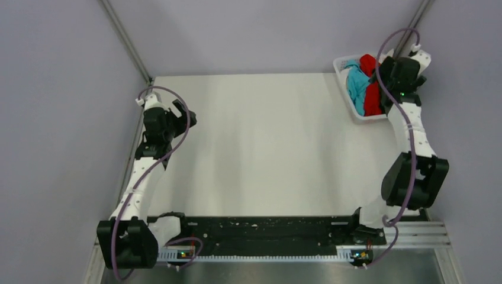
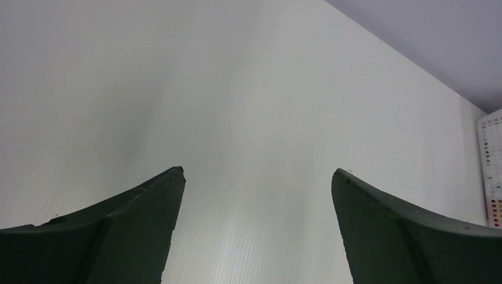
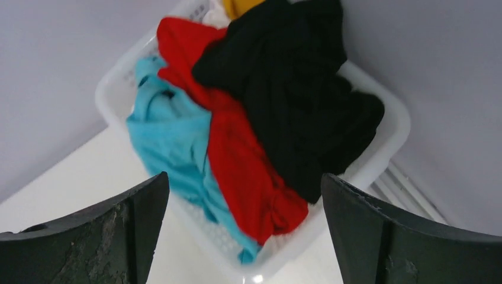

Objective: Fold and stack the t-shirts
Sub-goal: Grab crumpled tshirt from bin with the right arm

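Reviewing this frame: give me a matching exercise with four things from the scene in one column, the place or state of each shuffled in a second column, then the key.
Things
1. black t-shirt
2. turquoise t-shirt
3. orange-yellow t-shirt
4. left gripper

Place or state
a. open above the table
b. only a scrap showing at the far end of the basket
c. left of the red t-shirt in the right wrist view
d. topmost on the pile, overlapping the red t-shirt

Pairs: 1-d, 2-c, 3-b, 4-a

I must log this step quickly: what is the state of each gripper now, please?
Left gripper: open, holding nothing.
Right gripper: open, empty, above the t-shirts in the basket.
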`<action>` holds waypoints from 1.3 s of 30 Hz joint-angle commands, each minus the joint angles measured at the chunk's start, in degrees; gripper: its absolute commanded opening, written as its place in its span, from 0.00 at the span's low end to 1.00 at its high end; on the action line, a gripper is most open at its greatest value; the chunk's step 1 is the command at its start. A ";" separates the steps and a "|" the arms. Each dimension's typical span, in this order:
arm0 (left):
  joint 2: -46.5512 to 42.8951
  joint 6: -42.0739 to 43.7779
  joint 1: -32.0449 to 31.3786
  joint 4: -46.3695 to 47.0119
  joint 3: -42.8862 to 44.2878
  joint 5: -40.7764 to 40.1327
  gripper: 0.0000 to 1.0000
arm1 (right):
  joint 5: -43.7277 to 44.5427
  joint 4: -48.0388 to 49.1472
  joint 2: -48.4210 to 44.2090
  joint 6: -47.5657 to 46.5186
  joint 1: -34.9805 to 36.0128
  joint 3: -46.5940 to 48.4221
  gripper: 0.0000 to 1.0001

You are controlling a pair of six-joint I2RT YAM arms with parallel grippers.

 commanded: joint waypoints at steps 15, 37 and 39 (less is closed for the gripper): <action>9.21 1.81 -0.03 1.72 8.94 2.78 0.99 | -12.83 -8.06 43.84 3.10 -7.84 50.03 0.16; 8.25 1.74 -0.05 4.03 7.57 5.55 0.99 | -45.00 1.56 14.22 5.91 3.65 55.44 0.00; 6.81 1.44 -0.03 4.52 6.62 4.78 0.99 | -47.45 1.28 14.65 5.85 8.99 56.68 0.00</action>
